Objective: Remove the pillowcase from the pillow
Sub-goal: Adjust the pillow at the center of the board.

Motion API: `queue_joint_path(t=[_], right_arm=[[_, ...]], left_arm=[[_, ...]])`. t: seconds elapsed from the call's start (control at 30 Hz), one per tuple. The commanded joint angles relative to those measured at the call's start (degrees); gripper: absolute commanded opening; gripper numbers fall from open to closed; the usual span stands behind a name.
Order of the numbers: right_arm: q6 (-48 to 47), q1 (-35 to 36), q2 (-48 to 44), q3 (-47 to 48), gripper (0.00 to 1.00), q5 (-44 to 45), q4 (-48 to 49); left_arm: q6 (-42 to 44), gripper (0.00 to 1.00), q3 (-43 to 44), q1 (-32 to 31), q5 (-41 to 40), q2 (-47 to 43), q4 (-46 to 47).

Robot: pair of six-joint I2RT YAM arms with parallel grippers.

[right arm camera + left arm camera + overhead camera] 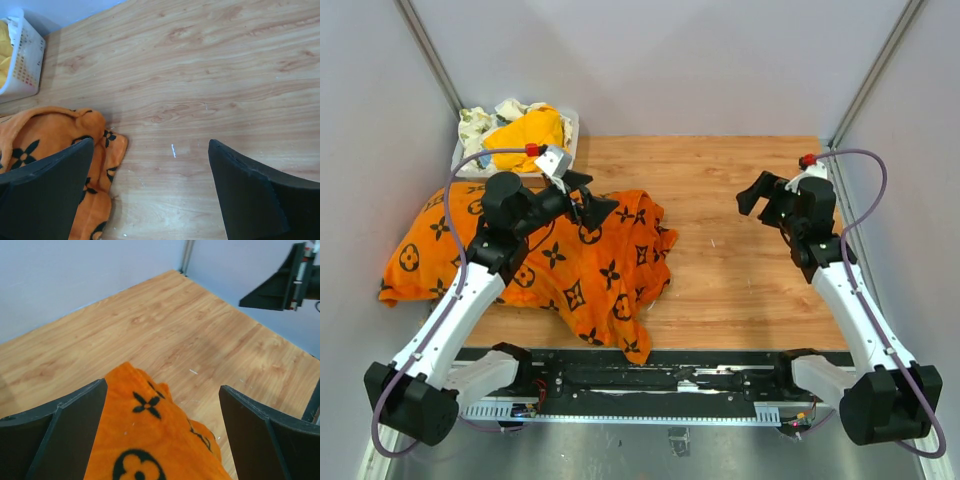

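Top external view, from the left: a white basket (pixel 573 135) sits at the back corner with a plain yellow cloth (pixel 530 128) and some pale rags in it, too bunched to count. In front of it the orange printed pillowcase (pixel 550 265) lies on the left half of the wooden table (pixel 740 290). It is plump at its left end and slack and rumpled toward the middle. No white shows, so I take the pillow to be inside.

The left gripper (pixel 592 200) hangs over the slack right-hand part, jaws spread wide and holding nothing. Its wrist view shows cloth beneath and between the fingers, though I cannot tell whether they touch it. Well apart to the right, the right gripper (pixel 757 200) hovers over bare wood, equally wide and empty.

To my eye nothing has been stripped yet; this is the reach for a first hold. Next the left gripper should drop and pinch loose cloth only, not the stuffing.

Count: one pillowcase, one basket, two grippers.
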Motion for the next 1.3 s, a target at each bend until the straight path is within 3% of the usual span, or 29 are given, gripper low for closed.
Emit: queue_joint_path(t=[0.0,0.17,0.3,0.37,0.43,0.53,0.6,0.67,0.93,0.97,1.03,1.13,1.2,1.27], right_arm=[[0.3,2.0,2.4,4.1,0.98,-1.5,0.5],[0.8,5.0,6.0,5.3,0.98,-3.1,3.3],[-0.3,11.4,10.3,7.0,0.99,-2.6,3.8],[0.1,14.5,12.8,7.1,0.98,-4.1,5.9],[0.9,17.4,16.0,7.8,0.98,-5.8,7.7],[1.1,22.1,21.3,10.1,0.99,-6.7,9.2],[1.7,24.8,25.3,13.0,0.99,-7.8,9.7],[2.9,27.1,28.9,15.1,0.99,-9.3,11.1],[8.6,33.3,40.4,17.5,0.94,-17.2,18.7],[8.9,33.6,41.2,17.5,0.89,-18.3,19.8],[9.7,33.7,42.6,16.9,0.71,-21.3,22.5],[10.4,33.6,42.9,15.3,0.27,-24.5,25.9],[10.7,33.4,41.9,13.9,0.03,-25.4,27.8],[10.5,32.6,40.0,12.6,0.01,-25.8,28.2]], left_arm=[[4.3,0.99,3.8,-1.6,9.6,2.0,3.4],[14.8,0.99,5.2,-3.8,18.6,1.6,-2.0],[12.9,0.99,0.8,-4.6,20.4,-0.8,5.8],[9.5,0.99,0.0,-4.9,13.7,-1.0,8.1],[4.7,0.99,0.8,-4.8,0.1,0.4,7.3],[-7.4,0.95,8.2,0.4,-17.5,8.1,-3.6],[-12.6,0.89,9.5,3.2,-23.0,11.4,-8.9],[-16.1,0.88,6.6,4.0,-28.1,11.1,-8.3],[-21.5,0.93,-4.5,4.2,-40.0,7.8,-12.6],[-22.5,0.93,-6.3,3.9,-41.1,7.4,-12.1],[-23.6,0.91,-9.6,2.6,-43.0,7.0,-11.2],[-24.6,0.83,-13.0,0.2,-44.5,7.1,-9.2],[-24.6,0.62,-13.8,-0.9,-43.2,7.3,-8.3],[-23.6,0.29,-13.6,-1.6,-42.0,6.9,-7.6]])
